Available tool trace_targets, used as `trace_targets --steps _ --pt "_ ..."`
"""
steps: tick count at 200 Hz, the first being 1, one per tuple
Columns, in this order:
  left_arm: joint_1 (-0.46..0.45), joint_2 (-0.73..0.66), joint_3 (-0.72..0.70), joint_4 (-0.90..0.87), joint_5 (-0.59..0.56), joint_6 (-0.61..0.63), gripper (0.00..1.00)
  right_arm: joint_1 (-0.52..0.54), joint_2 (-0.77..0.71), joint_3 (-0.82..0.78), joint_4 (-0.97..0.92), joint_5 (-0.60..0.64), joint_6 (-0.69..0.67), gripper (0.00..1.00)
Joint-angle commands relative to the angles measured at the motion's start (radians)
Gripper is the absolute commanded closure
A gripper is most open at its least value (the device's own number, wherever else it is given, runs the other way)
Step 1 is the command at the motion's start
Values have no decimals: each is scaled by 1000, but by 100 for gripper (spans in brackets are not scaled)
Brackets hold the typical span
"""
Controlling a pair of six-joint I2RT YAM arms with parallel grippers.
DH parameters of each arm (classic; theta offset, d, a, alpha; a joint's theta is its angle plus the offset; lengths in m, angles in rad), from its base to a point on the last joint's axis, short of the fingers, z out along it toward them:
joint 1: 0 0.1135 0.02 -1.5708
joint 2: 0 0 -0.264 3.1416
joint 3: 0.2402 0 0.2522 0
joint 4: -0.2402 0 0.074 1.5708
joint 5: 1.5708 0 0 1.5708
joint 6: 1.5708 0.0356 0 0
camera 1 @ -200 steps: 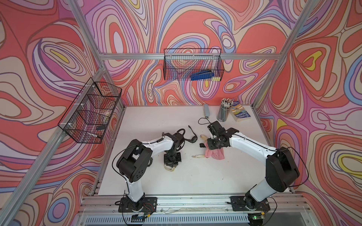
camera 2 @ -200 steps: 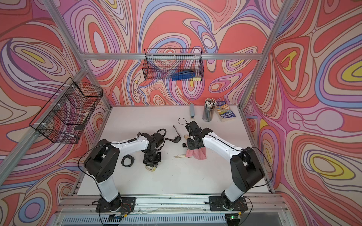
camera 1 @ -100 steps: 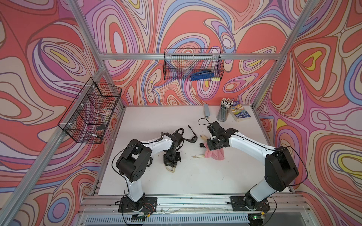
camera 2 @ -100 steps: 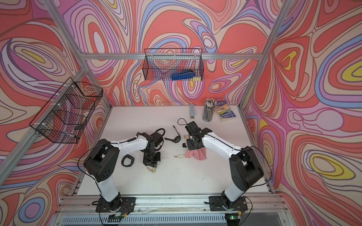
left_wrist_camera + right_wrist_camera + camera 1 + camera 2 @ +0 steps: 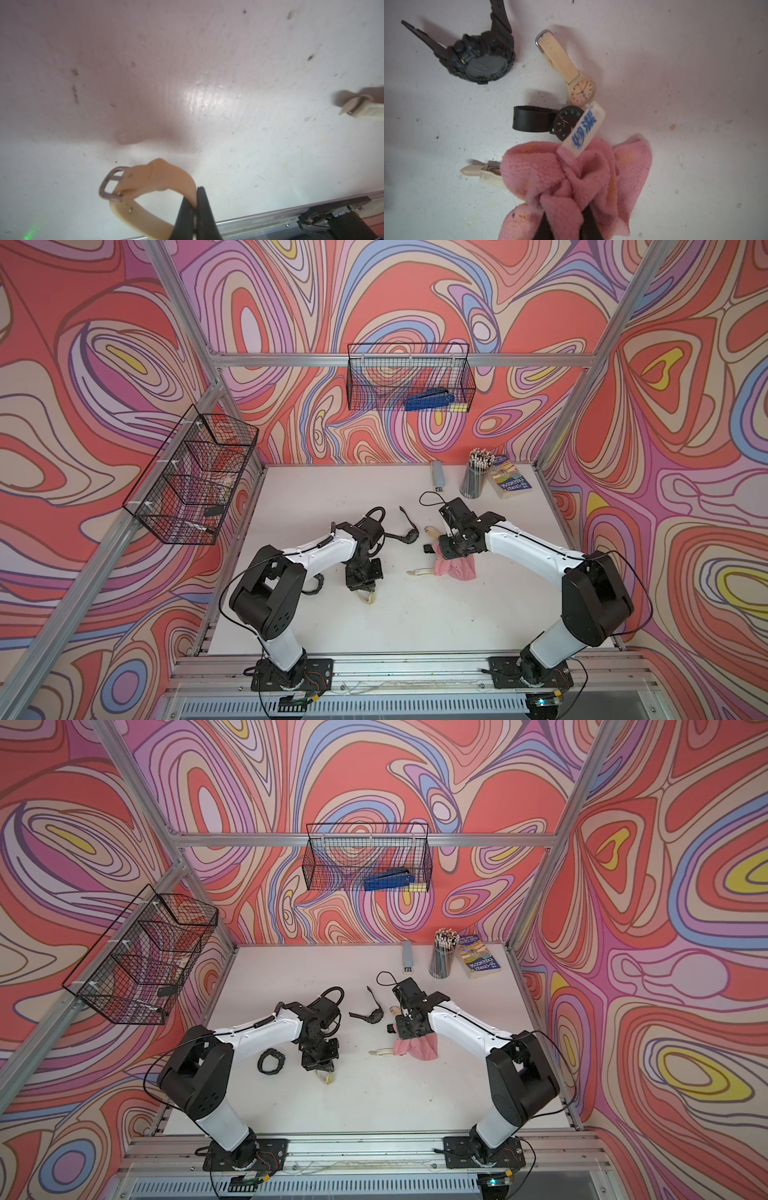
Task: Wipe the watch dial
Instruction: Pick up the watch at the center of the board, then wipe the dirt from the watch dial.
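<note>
Pinching the tan strap (image 5: pixel 166 176) of a watch (image 5: pixel 368 597), my left gripper (image 5: pixel 196 193) has its fingers (image 5: pixel 204 207) squeezed together on the looped band, a short way along from the steel buckle (image 5: pixel 110 185). In both top views the watch sits at about 7 o'clock from the middle of the table (image 5: pixel 332 497), right under my left wrist. Whether it rests on the surface or hangs just clear, I cannot tell. Its dial is hidden from every camera.

My right gripper (image 5: pixel 566 216), at 3 o'clock from the table's middle, is clamped on a bunched pink cloth (image 5: pixel 554 176), well apart from the held watch. A black watch (image 5: pixel 566 122) and a cream watch (image 5: pixel 581 89) lie face up just beside the cloth, toward its 10 and 11 o'clock as seen from above.

I judge the held watch light and its strap soft and rubbery. Gripped by the band alone, the case will likely sag and swing away under the cloth's push. A firmer hold would be on the strap right beside the case, or across the case's edges, leaving the glass free. The glass is probably smooth, slippery and easy to scratch, so light strokes with a clean fold of the soft cloth should suit it.
</note>
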Motion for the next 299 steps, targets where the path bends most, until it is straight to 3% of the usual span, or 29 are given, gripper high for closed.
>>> trace_targets --steps 1,47,95,142,244,299 --pt "13 -60 -22 40 28 -31 100 8 -4 14 19 -5 5 100" --pt "32 -193 -58 209 52 -90 100 40 -51 11 60 -42 -45 100" --pt "35 -283 -131 613 87 -191 100 147 -136 -27 201 -95 -96 100" --pt "34 -302 -167 878 115 -252 100 231 -182 -93 383 -143 -86 100" --pt "30 -340 -178 901 140 -238 100 245 -119 -43 547 -112 -18 100" --pt "25 -358 -174 862 114 -221 100 245 -102 -5 473 -35 7 100"
